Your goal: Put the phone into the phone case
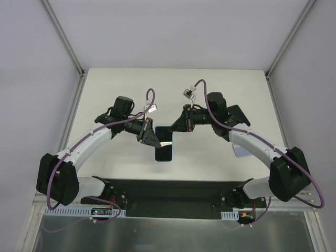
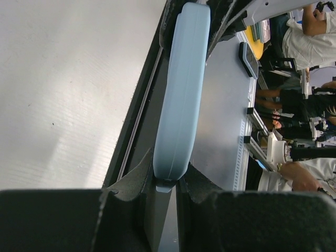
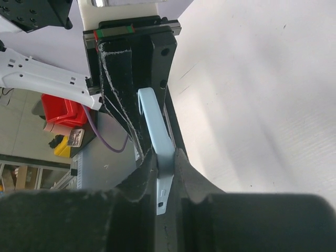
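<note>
Above mid-desk [image 1: 220,94], the pale blue phone case [image 1: 164,158] sits between two robot arms, its long axis running from the near edge toward the far one. Its near end juts free toward the arm bases. The dark face inside the blue rim looks like the phone [image 1: 164,147] lying in the case, though how fully it is seated cannot be told. Further back, the left hand [image 1: 149,135] is clenched on the case's left side, and its wrist view shows the blue edge wedged between its fingers [image 2: 131,181]. Opposite, the right hand [image 1: 177,125] is clamped on the right side near the far corner, and its fingers [image 3: 191,173] pinch a thin blue lip.

The right hand meets the case at its far half, the left hand nearer, around the middle. Any pressing or seating likely has to work across its width. The case hangs well above the desk.
</note>
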`<state>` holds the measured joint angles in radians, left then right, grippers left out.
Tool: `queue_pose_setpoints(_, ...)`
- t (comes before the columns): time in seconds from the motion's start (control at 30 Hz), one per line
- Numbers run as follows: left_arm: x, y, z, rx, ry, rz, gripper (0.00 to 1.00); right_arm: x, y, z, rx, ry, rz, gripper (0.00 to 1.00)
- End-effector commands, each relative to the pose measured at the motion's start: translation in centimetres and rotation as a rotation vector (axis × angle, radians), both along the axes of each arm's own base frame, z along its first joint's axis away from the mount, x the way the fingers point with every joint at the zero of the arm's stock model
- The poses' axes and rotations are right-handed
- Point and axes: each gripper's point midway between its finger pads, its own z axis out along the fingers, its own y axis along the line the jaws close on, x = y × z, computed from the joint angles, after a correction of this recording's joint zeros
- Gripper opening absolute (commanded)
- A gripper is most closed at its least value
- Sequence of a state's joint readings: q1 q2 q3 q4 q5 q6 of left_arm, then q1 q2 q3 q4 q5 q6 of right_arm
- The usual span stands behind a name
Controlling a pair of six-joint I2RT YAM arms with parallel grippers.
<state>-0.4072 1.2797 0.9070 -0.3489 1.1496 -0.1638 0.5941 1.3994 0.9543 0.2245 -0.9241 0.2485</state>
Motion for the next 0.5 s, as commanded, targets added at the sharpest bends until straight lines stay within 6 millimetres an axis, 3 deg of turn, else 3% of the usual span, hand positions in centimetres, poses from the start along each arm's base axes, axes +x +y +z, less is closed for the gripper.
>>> queue_pose_setpoints(0.0, 0.9, -0.8, 1.8, -0.033, -0.062, -0.011, 0.0, -1.6, 0.6, 3.7, 0.076, -0.111, 0.02, 0.29)
queue_pose_setpoints(0.13, 0.8, -0.6, 2.1, -0.031, -0.08, -0.001, 0.0, -2.8, 1.0, 4.2, 0.096, -0.082, 0.109, 0.41)
queue_pose_setpoints(0.2, 0.7, -0.6, 2.1, -0.027, -0.084, 0.005, 0.0, -2.5, 1.1, 3.8, 0.085, -0.083, 0.087, 0.28)
queue_pose_setpoints(0.27, 1.2, -0.5, 1.6, -0.002, -0.097, 0.031, 0.0, -2.2, 1.2, 3.3, 0.073, -0.073, 0.076, 0.05)
queue_pose_setpoints(0.33, 1.9, -0.4, 0.9, 0.034, -0.106, 0.064, 0.0, -1.7, 1.4, 2.6, 0.043, -0.039, 0.057, 0.01)
queue_pose_setpoints(0.4, 2.3, -0.3, 0.1, 0.059, -0.095, 0.082, 0.0, -0.7, 1.4, 1.7, 0.0, -0.019, -0.005, 0.07)
queue_pose_setpoints(0.43, 2.3, -0.4, 0.0, 0.06, -0.085, 0.082, 0.0, -0.2, 1.3, 1.6, -0.014, -0.02, -0.03, 0.14)
queue_pose_setpoints(0.47, 2.3, -0.3, -0.1, 0.062, -0.077, 0.083, 0.0, 0.1, 1.2, 1.6, -0.025, -0.019, -0.057, 0.28)
